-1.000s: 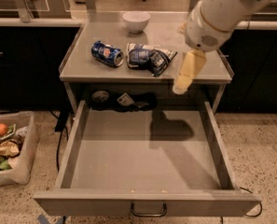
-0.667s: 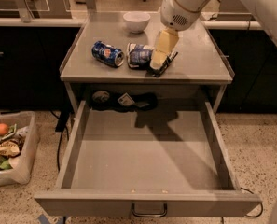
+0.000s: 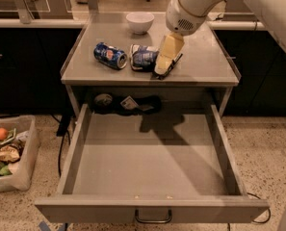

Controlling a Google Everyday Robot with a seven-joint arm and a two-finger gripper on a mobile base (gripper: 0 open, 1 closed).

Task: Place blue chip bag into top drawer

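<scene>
The blue chip bag (image 3: 143,57) lies crumpled on the grey cabinet top, near its front edge. My gripper (image 3: 163,69) hangs down from the white arm and is low over the cabinet top. It is above the bag's right side. The top drawer (image 3: 147,162) is pulled wide open below the cabinet top. Its flat grey bottom is bare, and the loop handle (image 3: 153,218) is on its front.
A blue soda can (image 3: 110,55) lies on its side left of the bag. A white bowl (image 3: 140,22) stands at the back of the top. Dark items (image 3: 128,103) sit at the drawer's back edge. A clear bin of scraps (image 3: 7,150) stands on the floor at left.
My gripper has moved left and back from the top's right front edge, to above the right side of the chip bag. The bag, the can and the drawer have not moved.
</scene>
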